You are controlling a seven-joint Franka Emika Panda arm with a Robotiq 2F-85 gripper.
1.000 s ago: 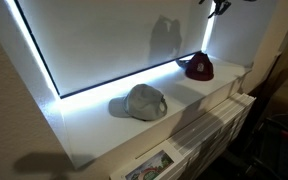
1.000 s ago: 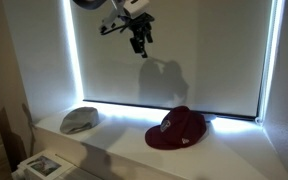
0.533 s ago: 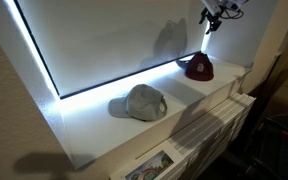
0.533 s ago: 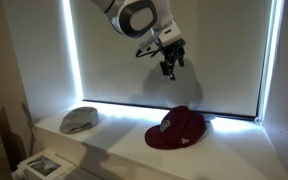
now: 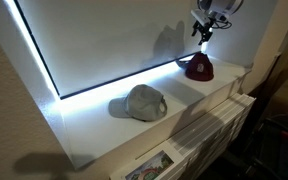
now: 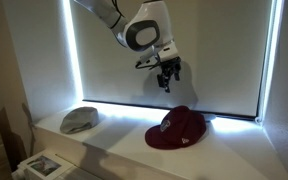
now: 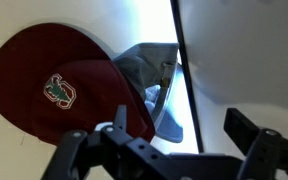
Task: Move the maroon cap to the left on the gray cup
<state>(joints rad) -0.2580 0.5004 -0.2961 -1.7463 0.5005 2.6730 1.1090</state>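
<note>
Gripper (image 6: pixel 168 78) hung jaws apart above maroon cap (image 6: pixel 179 128), lower right of frame, presumably aligning for a grasp; gray cap (image 6: pixel 80 120) sat lower left.

Right cap (image 6: pixel 177 130), left cap (image 6: pixel 80 120) — apart on sill (image 6: pixel 119 150)

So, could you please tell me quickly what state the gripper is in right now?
Gripper: open, holding nothing, above the maroon cap.
</note>
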